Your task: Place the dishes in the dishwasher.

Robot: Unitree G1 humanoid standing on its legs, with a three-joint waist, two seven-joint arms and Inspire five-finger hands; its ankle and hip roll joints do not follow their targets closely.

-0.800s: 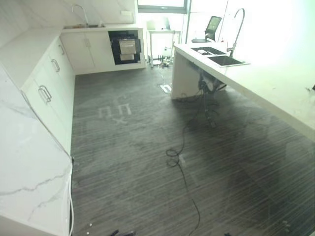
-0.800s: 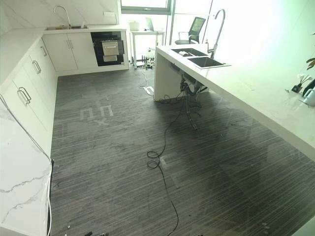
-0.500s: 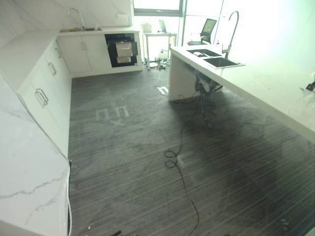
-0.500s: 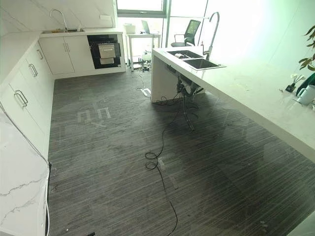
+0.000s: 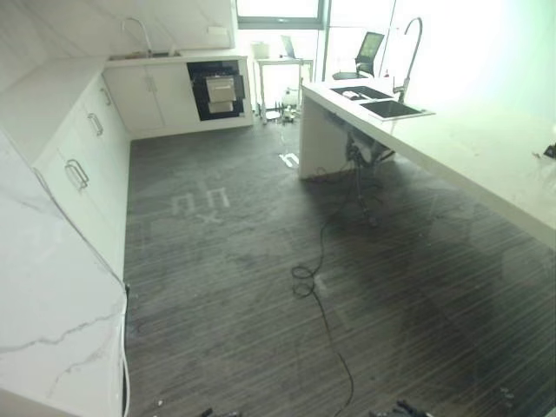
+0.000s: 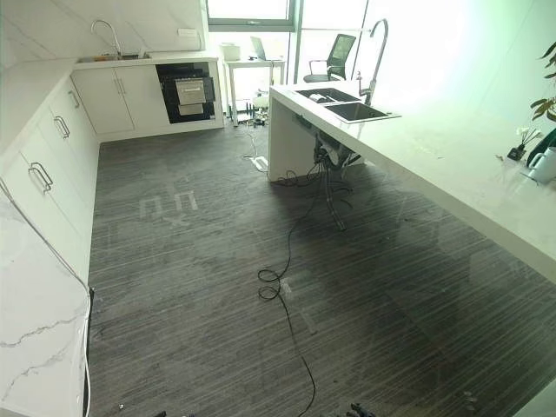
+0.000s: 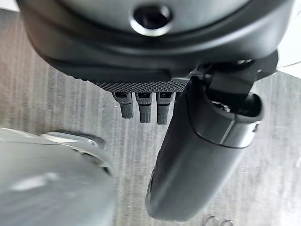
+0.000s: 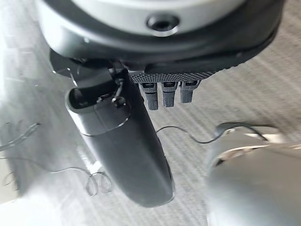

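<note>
The robot stands at the near end of a kitchen, looking down a long stretch of dark striped floor. Its left robot hand and right robot hand each hang down over this floor in their own wrist views, thumb straight and fingers relaxed and extended, holding nothing. The task's things lie far ahead. The dishwasher, a dark-fronted unit set into the white cabinets of the back wall, sits straight ahead and slightly to the left; whether its door is ajar cannot be told from here. The dishes appear to be a few pale items in the sink at the far end of the long white worktop running along the right side, though they are too small to make out. That sink lies ahead and to the right, so the right arm is judged the nearer for a pick-up, but both hands are well apart from it, and walking forward comes before any reach. A white jug stands on the worktop nearer by.
</note>
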